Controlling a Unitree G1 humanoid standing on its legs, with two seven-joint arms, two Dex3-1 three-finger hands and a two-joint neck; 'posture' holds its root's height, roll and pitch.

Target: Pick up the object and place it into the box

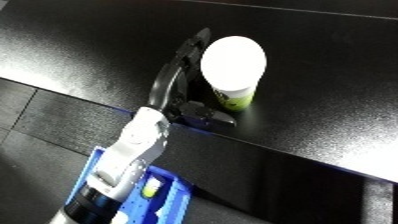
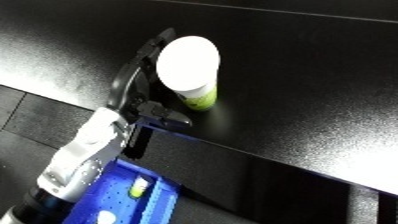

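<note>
A container with a wide white lid (image 1: 233,60) and a green base (image 1: 240,100) stands on the black table (image 1: 338,65). My left hand (image 1: 171,82) lies against its left side, the fingers stretched along it and only slightly bent, the thumb (image 1: 211,119) reaching under its near side. The hand is open around the container, and I cannot tell if the thumb touches it. The white forearm (image 1: 133,150) comes up from the lower left over the blue bin (image 1: 180,197). My right hand is out of sight.
The table's front edge (image 1: 266,147) runs diagonally from the left side down to the lower right. The blue bin sits below that edge and holds a small yellow and white item (image 2: 139,187). Dark floor (image 1: 27,115) shows at the left.
</note>
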